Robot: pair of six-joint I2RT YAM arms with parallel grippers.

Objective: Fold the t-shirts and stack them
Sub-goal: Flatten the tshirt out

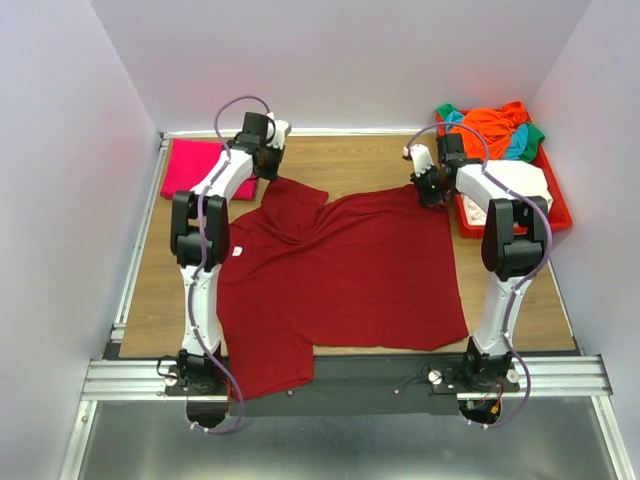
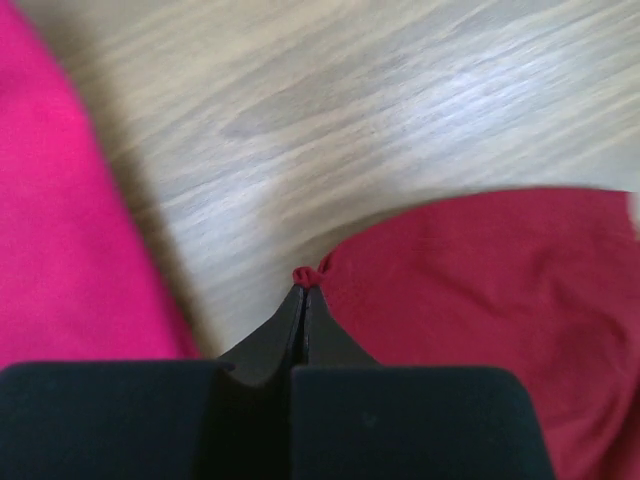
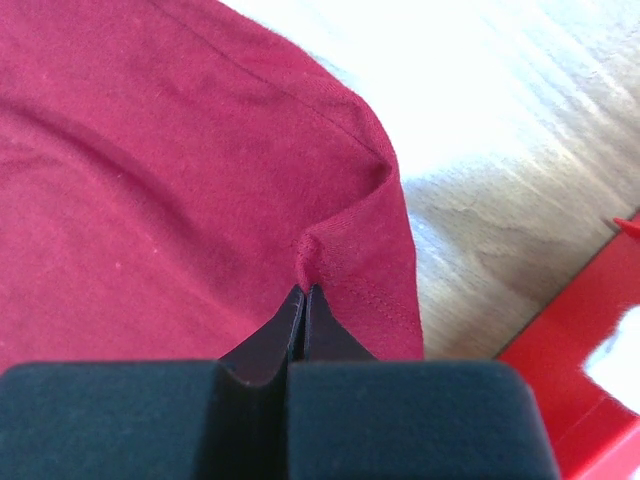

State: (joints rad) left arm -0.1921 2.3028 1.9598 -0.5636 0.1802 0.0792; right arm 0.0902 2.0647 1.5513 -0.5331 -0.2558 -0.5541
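Wooden tabletop [image 1: 370,165] carries your maroon t-shirt [image 1: 350,270]; left jaws and right jaws each pinch shut on its far edge.

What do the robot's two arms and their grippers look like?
The left arm and right arm have white links, black joint housings and looping lilac cables. The left gripper and right gripper are black: blocky bodies, wedge fingers tapering to thin tips.
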